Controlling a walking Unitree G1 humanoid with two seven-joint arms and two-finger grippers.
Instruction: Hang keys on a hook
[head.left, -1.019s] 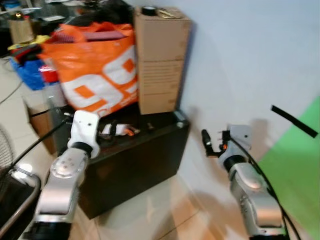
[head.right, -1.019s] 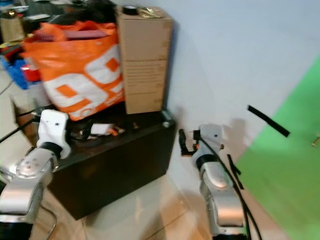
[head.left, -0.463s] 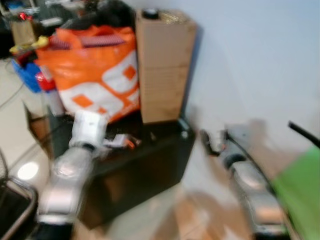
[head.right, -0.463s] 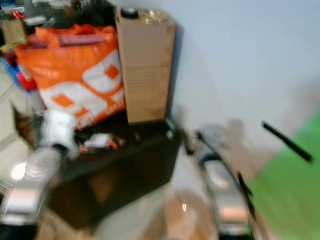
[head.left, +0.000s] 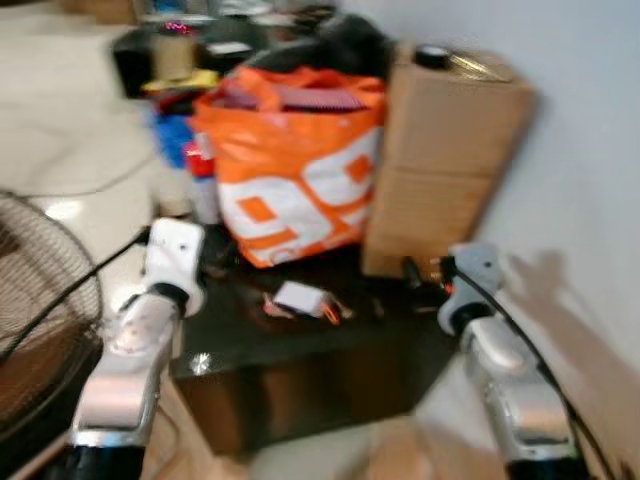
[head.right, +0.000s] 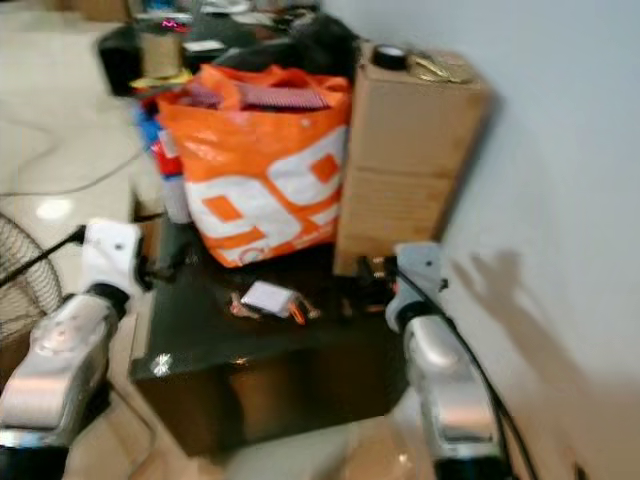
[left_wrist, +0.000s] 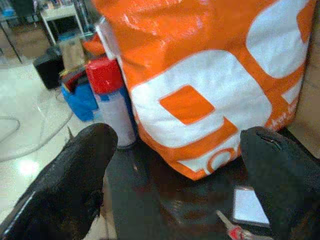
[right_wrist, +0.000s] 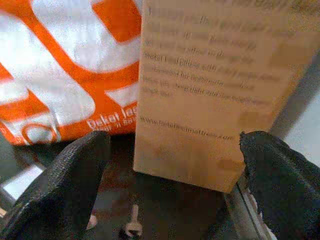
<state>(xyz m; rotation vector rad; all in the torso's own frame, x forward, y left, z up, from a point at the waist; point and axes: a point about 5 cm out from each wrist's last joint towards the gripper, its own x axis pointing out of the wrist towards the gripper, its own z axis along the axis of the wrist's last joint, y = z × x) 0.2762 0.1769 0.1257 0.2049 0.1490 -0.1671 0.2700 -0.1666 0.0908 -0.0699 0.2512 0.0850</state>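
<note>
Keys (head.left: 300, 300) lie on our dark table (head.left: 290, 360), a small bunch with a white tag and orange bits, just in front of the orange bag (head.left: 295, 165). Nothing has hold of them yet, so we judge the task barely begun: the pick-up is still to do, and so is the carrying and hanging. We can make out no hook from where we stand, so finding it is also left.

Our left hand (left_wrist: 175, 175) hovers over the left part of the table with its two black fingers spread wide and nothing between them; its wrist view looks past them to the tag and the bag. Our right hand (right_wrist: 172, 185) hangs near the foot of the cardboard box (head.left: 450, 165), fingers likewise wide apart and empty, with the keys lying between the two hands.

The table top is dark and glossy, catching a small glint near its front edge. The bag and the tall box stand side by side at its back, the box against a pale wall (head.right: 570, 150). A red-capped spray can (left_wrist: 112, 100) stands beside the bag. A fan's wire guard (head.left: 45, 300) sits to our left on the light, shiny tiled floor (head.left: 70, 130), with more clutter further back, too blurred to name.
</note>
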